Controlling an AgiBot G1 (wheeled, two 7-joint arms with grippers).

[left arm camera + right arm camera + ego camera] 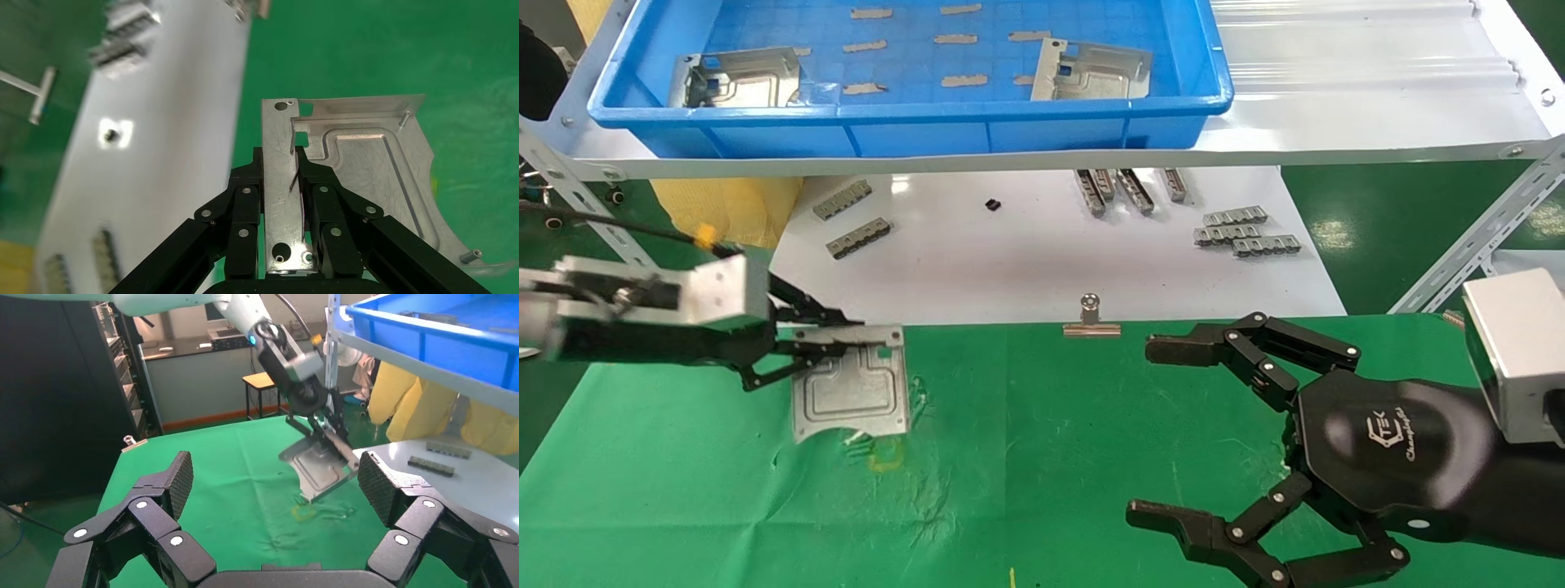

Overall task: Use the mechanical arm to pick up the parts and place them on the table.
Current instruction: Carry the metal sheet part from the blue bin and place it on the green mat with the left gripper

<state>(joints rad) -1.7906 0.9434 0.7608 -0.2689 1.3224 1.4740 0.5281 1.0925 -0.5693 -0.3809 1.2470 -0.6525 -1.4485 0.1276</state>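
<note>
My left gripper (834, 347) is shut on the bent flange of a silver part (850, 384) and holds it low over the green table (1050, 425), tilted, one corner near the cloth. In the left wrist view the fingers (245, 202) clamp the part's (367, 165) holed flange from both sides. The right wrist view shows the same part (318, 465) under the left arm. Two more parts (740, 77) (1091, 72) lie in the blue bin (911, 122). My right gripper (1164, 433) is open and empty over the table's right side.
The blue bin sits on a raised white shelf (1336, 82) with metal struts (1475, 237). A white board (1042, 253) below holds several small grey toothed strips (1242, 230). A binder clip (1091, 318) marks the table's far edge. A yellow mark (887, 457) lies on the cloth.
</note>
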